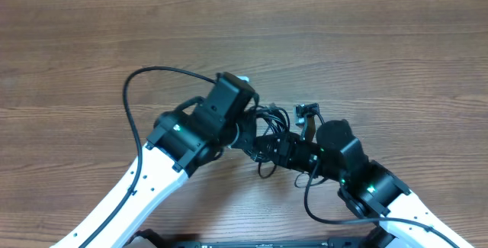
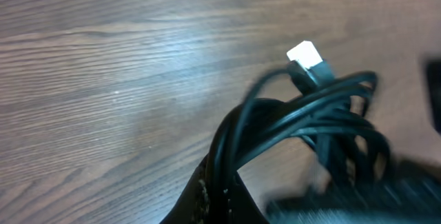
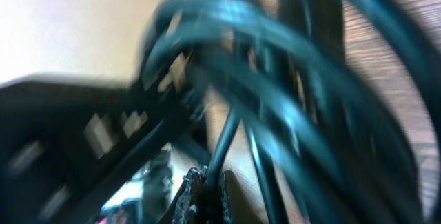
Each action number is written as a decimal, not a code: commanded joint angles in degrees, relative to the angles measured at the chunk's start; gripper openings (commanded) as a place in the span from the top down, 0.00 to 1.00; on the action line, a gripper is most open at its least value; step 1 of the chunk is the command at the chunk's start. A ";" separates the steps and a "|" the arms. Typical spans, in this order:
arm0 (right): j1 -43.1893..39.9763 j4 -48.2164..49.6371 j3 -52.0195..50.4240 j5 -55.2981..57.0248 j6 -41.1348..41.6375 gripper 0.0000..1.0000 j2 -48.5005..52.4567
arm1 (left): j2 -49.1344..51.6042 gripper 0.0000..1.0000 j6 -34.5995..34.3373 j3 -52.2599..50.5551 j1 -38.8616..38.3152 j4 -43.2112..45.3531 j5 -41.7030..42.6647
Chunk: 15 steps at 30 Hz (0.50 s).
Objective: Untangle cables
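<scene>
The left gripper (image 2: 212, 195) is clenched on the cables (image 2: 313, 110), several black strands gathered tight where they leave its dark fingers at the bottom of the left wrist view. From that grip the strands arch up and right into one loose tangle, lifted a little off the wood. One silvery plug (image 2: 304, 54) sticks out of the top of the tangle, its tip pointing up and left over bare table.

The right gripper (image 3: 205, 191) is pushed into the same bundle from the other side. One strand runs straight down to its fingertips, which are clenched shut, though the right wrist view is smeared by motion. Blurred black loops fill the rest of that view.

From overhead, two white arms meet near the middle of the wooden table (image 1: 76, 42), the left arm (image 1: 126, 194) rising from the lower left and the right arm (image 1: 396, 206) from the lower right. One bundle sits between their black wrists; how many separate cables make it up cannot be counted. The right arm's dark wrist camera pokes out just above the right wrist. Each arm carries one thicker black wire, and the left arm's wire (image 1: 131, 88) loops wide over the table
</scene>
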 commanded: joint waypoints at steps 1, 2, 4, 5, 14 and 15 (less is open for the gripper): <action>-0.02 0.61 0.42 10.86 0.39 0.96 1.42 | 0.02 0.96 6.67 0.59 -2.19 -0.92 5.97; -0.02 0.31 0.42 12.98 0.37 0.96 1.42 | 0.02 0.96 7.43 0.59 -2.19 -1.64 7.02; -0.02 -0.87 0.42 15.78 0.39 0.95 1.40 | 0.00 0.96 8.20 0.59 -2.14 -2.38 7.96; -0.02 -2.08 0.42 17.38 0.39 0.94 1.40 | 0.00 0.96 8.20 0.59 -2.14 -2.54 7.96; -0.02 -9.44 0.44 19.93 -0.28 0.57 1.40 | -0.35 0.96 22.32 0.59 -2.14 11.41 37.42; -0.02 -9.49 0.44 19.93 -0.31 0.53 1.33 | -0.35 0.96 25.90 0.59 -2.14 12.09 40.92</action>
